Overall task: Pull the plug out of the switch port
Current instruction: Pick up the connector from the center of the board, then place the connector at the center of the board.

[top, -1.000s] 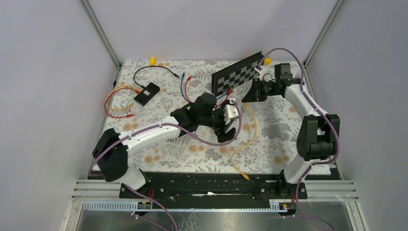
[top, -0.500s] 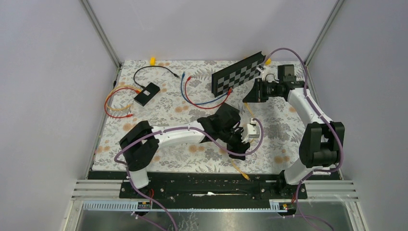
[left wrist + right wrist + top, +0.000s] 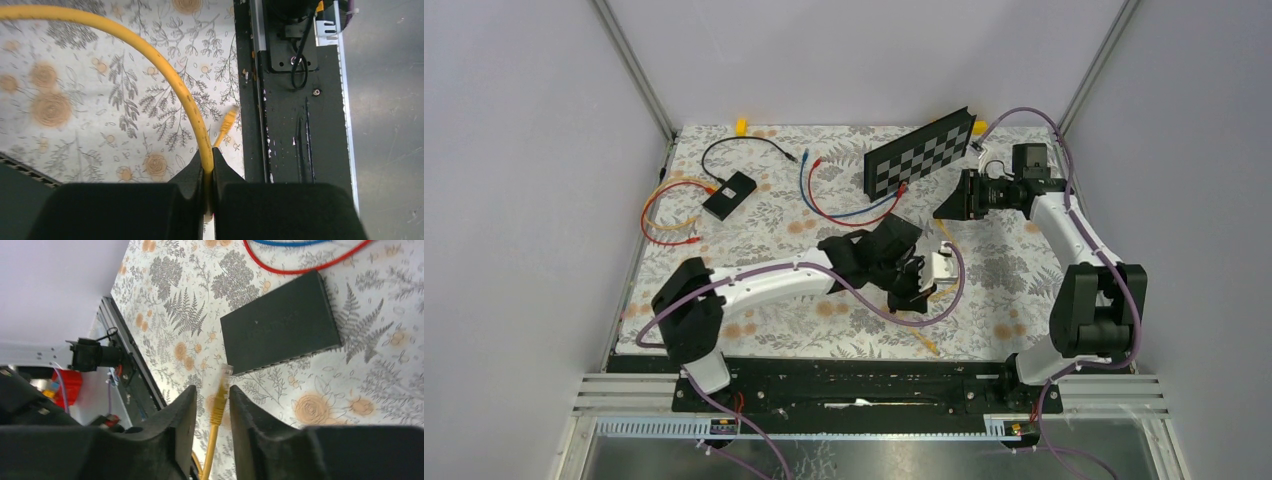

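Note:
The switch [image 3: 280,330] is a flat black box lying on the floral mat, its ports facing my right gripper. The yellow plug [image 3: 220,397] hangs well above the switch, blurred, between the fingers of my right gripper [image 3: 212,388], which stand apart from it on both sides. From the plug the yellow cable [image 3: 165,75] arcs down to my left gripper [image 3: 207,152], which is shut on it. The cable's other plug [image 3: 227,122] lies on the mat by the black rail. In the top view my left gripper [image 3: 916,285] is mid-table and my right gripper [image 3: 951,205] is behind it.
A checkered board [image 3: 921,150] leans at the back. Red and blue cables [image 3: 844,205] lie beside the switch. A small black box [image 3: 730,195] with looped cables sits at the left. The black rail [image 3: 854,380] runs along the near edge.
My left arm moved down and toward the near edge, and its gripper closed on the yellow cable. My right gripper barely moved and its jaws came apart around the plug.

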Tool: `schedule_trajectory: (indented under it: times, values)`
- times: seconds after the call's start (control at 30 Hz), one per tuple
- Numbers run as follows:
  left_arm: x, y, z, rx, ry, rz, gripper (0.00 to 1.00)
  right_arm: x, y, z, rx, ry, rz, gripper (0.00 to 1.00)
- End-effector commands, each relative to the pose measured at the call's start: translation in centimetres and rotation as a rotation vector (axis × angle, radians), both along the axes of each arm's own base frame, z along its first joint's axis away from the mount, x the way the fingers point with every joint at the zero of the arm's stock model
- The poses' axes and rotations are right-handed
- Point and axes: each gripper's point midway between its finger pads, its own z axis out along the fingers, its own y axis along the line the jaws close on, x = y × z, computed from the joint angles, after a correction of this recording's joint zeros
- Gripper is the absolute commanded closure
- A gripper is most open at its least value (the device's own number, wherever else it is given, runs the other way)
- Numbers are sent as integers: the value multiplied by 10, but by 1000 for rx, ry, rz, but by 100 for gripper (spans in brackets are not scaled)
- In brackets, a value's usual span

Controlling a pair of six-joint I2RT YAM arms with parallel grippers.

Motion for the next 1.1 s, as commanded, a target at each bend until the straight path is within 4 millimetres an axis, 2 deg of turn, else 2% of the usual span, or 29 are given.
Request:
schedule_trajectory:
  times: [0.0,0.13,0.23,0.47,0.67,0.77,0.9,1.03,1.07]
  values:
    - [4,4,66,-106,-152,-67,100,-14,5,33,25,-163,89,53]
    - [15,21,80,-60,-264,-54,100,-20,4,45,9,-229,101,36]
    - [25,37,89,-12,-355,-30,100,-17,-9,53,-11,-271,62,28]
    - [59,83,114,98,-619,76,100,-14,-19,54,-16,-274,30,26]
    - [109,124,132,202,-986,218,100,-10,-23,49,-12,-245,14,26]
    - [134,146,132,297,-1128,283,100,-9,-24,47,-10,-237,10,26]
    - [175,172,127,379,-1151,377,100,-9,-25,46,-7,-228,4,26]
    - [226,203,118,435,-1141,524,100,-9,-26,45,-3,-219,0,26]
    - [239,210,111,461,-1135,553,100,-9,-26,44,-2,-215,-1,26]
